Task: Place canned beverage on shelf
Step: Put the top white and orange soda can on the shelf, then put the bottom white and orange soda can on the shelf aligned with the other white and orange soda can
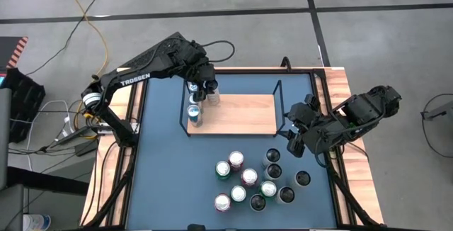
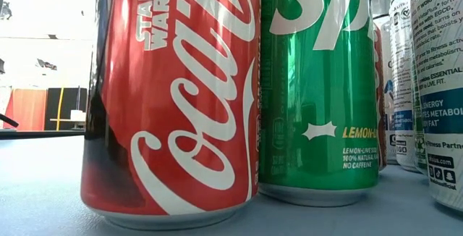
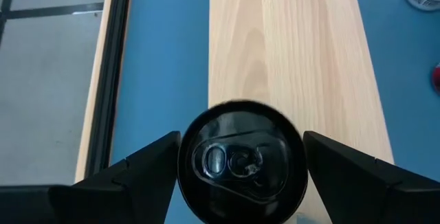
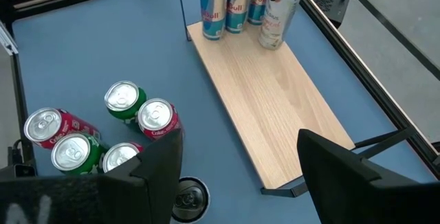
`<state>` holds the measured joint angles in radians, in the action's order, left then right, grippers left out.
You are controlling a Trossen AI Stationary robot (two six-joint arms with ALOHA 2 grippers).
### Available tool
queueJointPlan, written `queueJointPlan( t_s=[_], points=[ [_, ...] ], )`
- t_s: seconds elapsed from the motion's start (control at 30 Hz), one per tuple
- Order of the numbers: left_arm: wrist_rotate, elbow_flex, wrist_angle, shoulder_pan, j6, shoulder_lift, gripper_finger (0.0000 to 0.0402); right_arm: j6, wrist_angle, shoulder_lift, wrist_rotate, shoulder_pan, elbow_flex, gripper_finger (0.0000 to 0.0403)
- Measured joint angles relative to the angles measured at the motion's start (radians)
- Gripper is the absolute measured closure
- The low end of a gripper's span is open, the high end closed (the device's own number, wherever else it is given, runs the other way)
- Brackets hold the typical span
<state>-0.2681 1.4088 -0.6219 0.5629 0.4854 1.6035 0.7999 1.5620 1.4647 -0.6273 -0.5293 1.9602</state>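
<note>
Presently, the left gripper [image 1: 209, 89] is found over the far-left end of the shelf [image 1: 244, 115], with a black-topped can [image 3: 242, 161] standing between its fingers [image 3: 144, 169]. In the left wrist view the fingers are seen to meet the can on each side, so the jaws are judged to be still closed on the can and the can not yet released. The can is seen standing upright on the light-wood board, just beside three blue-and-silver cans [image 4: 230, 3] already lined up along the shelf's left end.

The right gripper [image 1: 301, 135] is held waiting just off the shelf's right end, its fingers spread apart and nothing between them. Between that gripper and the near edge of the table [image 1: 159, 181], a cluster of unplaced cans [image 1: 251, 181] is noted, among them a red cola can [image 2: 170, 98] and a green lemon-lime can [image 2: 318, 84].

The step in hand is judged to be the release and withdrawal. It would be done well if the jaws were fully cleared of the can's sides before any motion, and the gripper then lifted straight up rather than drawn sideways, since the neighbouring cans stand close by and a sideways brush could topple the row. The black wire rail [image 1: 277, 96] should likewise be avoided.
</note>
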Motion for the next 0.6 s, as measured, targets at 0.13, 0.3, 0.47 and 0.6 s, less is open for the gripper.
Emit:
queueJointPlan(
  t_s=[0.13, 0.3, 0.47, 0.6],
  points=[
    [-0.002, 0.014, 0.000, 0.000, 0.000, 0.000, 0.0113, -0.015, 0.000, 0.000, 0.000, 0.000, 0.000, 0.0132],
    [0.000, 0.040, -0.016, 0.000, 0.002, 0.000, 0.0113, -0.018, 0.000, 0.000, 0.000, 0.000, 0.000, 0.0132],
    [0.001, 0.069, -0.026, 0.000, -0.001, 0.000, 0.0113, -0.023, 0.000, 0.000, 0.000, 0.000, 0.000, 0.0132],
    [0.010, 0.120, -0.072, 0.000, -0.009, 0.000, 0.0113, -0.023, 0.000, 0.000, 0.000, 0.000, 0.000, 0.0132]
  ],
)
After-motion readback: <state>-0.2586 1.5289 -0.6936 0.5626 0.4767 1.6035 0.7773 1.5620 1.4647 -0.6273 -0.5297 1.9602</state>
